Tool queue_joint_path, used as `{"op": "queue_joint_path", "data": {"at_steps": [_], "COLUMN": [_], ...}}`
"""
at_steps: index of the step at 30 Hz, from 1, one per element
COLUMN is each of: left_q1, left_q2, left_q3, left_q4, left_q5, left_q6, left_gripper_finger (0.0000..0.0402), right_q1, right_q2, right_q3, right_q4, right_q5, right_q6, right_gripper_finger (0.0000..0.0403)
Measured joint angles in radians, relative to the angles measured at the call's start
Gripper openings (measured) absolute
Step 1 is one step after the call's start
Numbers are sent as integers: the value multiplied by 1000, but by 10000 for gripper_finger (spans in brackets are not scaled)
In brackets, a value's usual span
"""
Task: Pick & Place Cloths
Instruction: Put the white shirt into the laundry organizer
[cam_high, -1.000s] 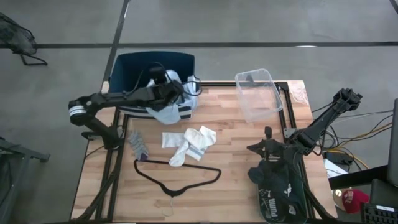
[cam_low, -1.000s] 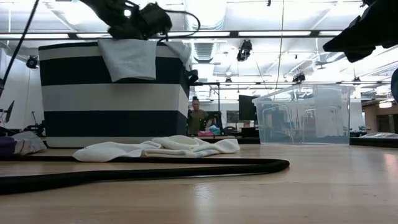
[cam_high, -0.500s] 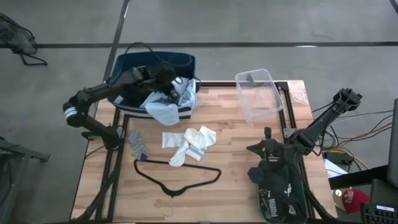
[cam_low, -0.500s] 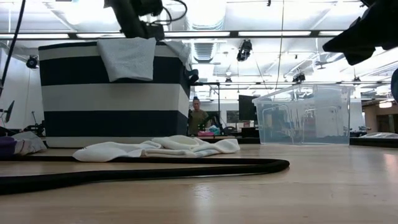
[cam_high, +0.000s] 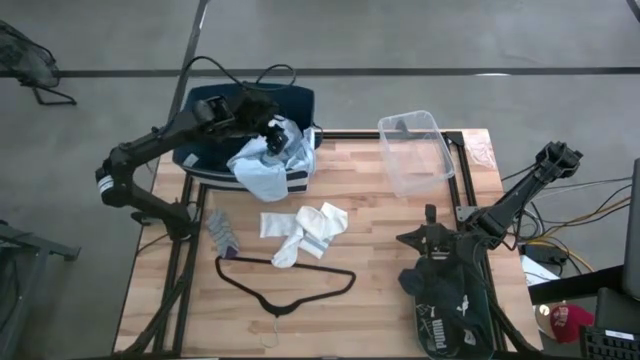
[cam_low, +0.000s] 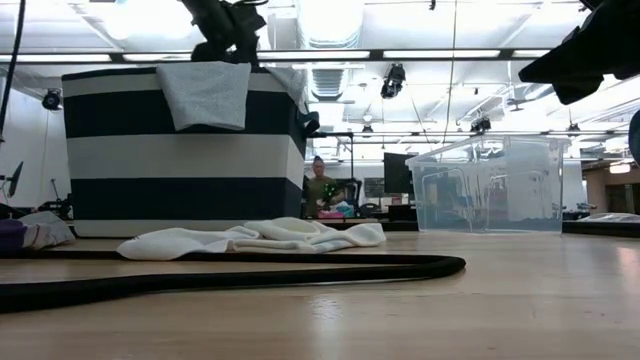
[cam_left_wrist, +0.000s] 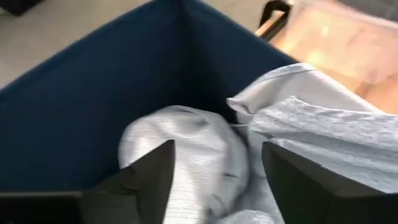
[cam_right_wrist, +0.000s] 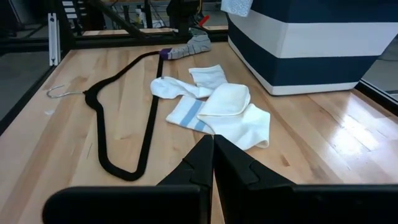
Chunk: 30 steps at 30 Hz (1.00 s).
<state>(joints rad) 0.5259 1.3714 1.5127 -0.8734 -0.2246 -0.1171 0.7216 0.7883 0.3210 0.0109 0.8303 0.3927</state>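
One pale-blue shirt (cam_high: 262, 170) lies bunched inside the navy striped bin (cam_high: 205, 108) at the far left corner of the desk (cam_high: 380, 260), with part of it spilling over the bin's near rim and hanging down the outer wall; the low view shows that flap draped against the bin's white and navy bands. In the left wrist view the shirt fills the bin's corner against its dark blue inner wall. The left gripper (cam_high: 272, 128) hovers above the bin's opening over the shirt, its fingers (cam_left_wrist: 143, 180) spread apart with nothing between them.

Several white socks (cam_high: 305, 232) lie in a loose heap near the middle of the desk, just nearer than the bin. A grey sock with a purple toe (cam_high: 221, 233) lies close to the left edge. A black hanger (cam_high: 285, 280) lies nearer the front edge, beside the white socks. A clear plastic box (cam_high: 415, 150) stands at the far right corner.

The right gripper (cam_high: 432, 240) rests at the right edge, its fingers (cam_right_wrist: 205, 162) pressed together with nothing held, above a dark garment with white print (cam_high: 448, 305) at the near right corner.
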Motion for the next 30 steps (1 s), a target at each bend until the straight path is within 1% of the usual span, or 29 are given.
{"op": "queue_joint_path", "data": {"at_steps": [3, 6, 9, 11, 13, 15, 18, 20, 22, 26, 28, 30], "left_q1": [-6, -36, -105, -167, -232, -298, -404, -464, -510, -572, -589, -593], "left_q2": [-14, -32, -39, -43, -43, -41, -30, -24, -23, -24, -24, -24], "left_q3": [-3, -10, -12, -13, -13, -13, -19, -39, -65, -95, -108, -115], "left_q4": [-2, 1, -13, -37, -72, -133, -242, -304, -315, -310, -308, -313], "left_q5": [91, 178, 185, 157, 88, -10, -245, -366, -436, -511, -557, -592], "left_q6": [19, 43, 79, 102, 106, 92, 43, 7, -26, -67, -76, -76], "left_gripper_finger": [269, 278, 278, 277, 278, 277, 275, 272, 268, 251, 235, 209], "right_q1": [0, 0, 0, 0, 0, 0, 0, 0, 0, 0, 0, 0], "right_q2": [0, 0, 0, 0, 0, 0, 0, 0, 0, 0, 0, 0], "right_q3": [0, 0, 0, 0, 0, 0, 0, 0, 0, 0, 0, 0], "right_q4": [0, 0, 0, 0, 0, -1, -1, -1, -1, 0, 2, 4], "right_q5": [0, 0, 0, 0, 0, 0, 0, 0, 0, 1, 1, 1], "right_q6": [0, 0, 0, 0, 0, 0, 0, 0, 0, 0, 0, 0], "right_gripper_finger": [8, 8, 8, 8, 8, 8, 8, 8, 8, 8, 8, 8]}}
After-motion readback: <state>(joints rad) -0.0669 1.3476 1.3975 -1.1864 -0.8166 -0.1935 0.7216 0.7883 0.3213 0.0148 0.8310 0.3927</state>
